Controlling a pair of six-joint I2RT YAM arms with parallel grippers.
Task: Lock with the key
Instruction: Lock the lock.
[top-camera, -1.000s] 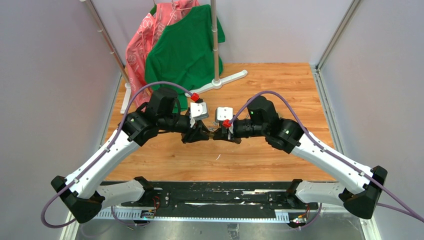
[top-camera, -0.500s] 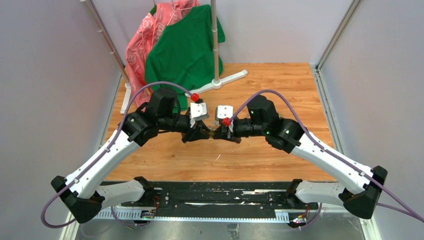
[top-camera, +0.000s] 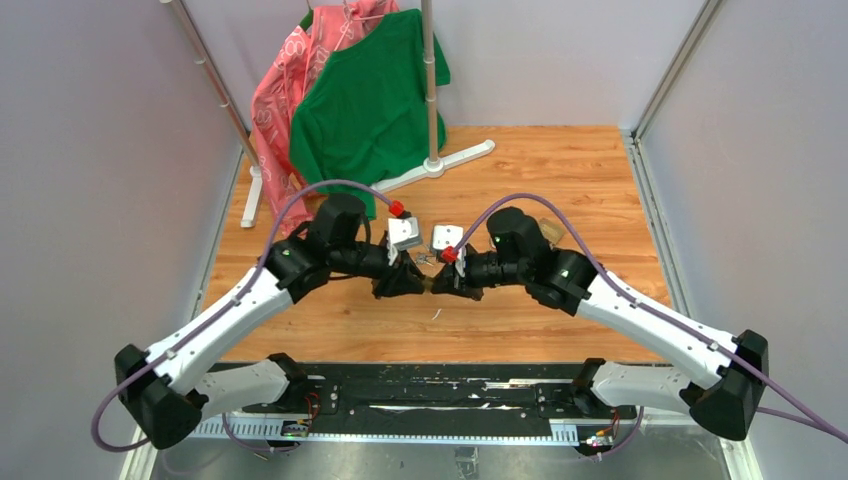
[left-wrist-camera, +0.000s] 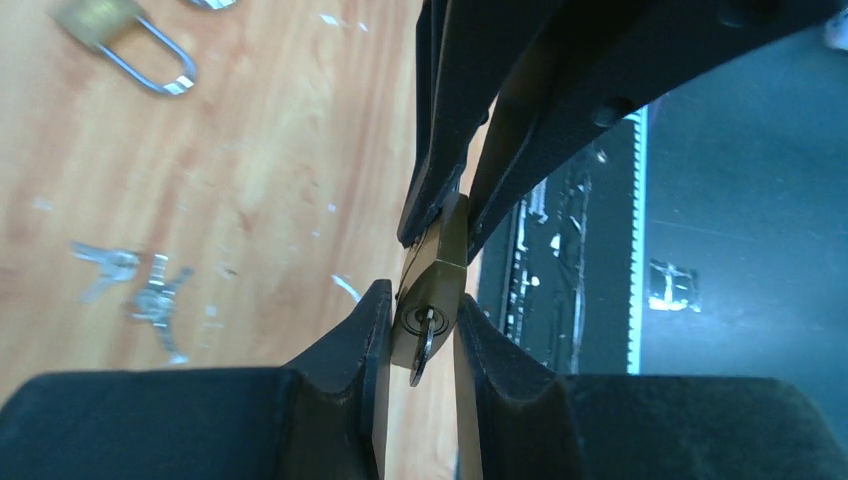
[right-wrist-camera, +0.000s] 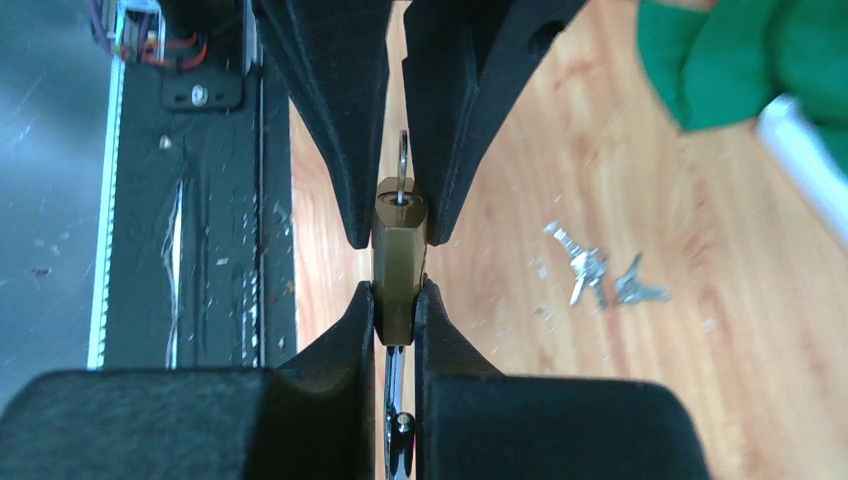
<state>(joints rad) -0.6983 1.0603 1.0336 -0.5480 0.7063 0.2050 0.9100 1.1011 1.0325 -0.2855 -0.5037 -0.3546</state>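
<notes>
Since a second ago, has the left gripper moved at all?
Yes. In the top view the left gripper has come slightly nearer the arm bases, away from the rack's white foot.

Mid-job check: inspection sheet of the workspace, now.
Surface: wooden table top, flecked with white scuffs.
Job's things: brass padlock held between both hands; small silvery key seated in its keyhole.
Clutter: loose silvery key clusters, second brass padlock, on the wood.
Hands: left hand shut on the padlock's keyhole end; right hand shut on its shackle end.
Cables: purple cables arching over both arms.
Surroundings: green shirt and pink patterned garment on a metal rack.
</notes>
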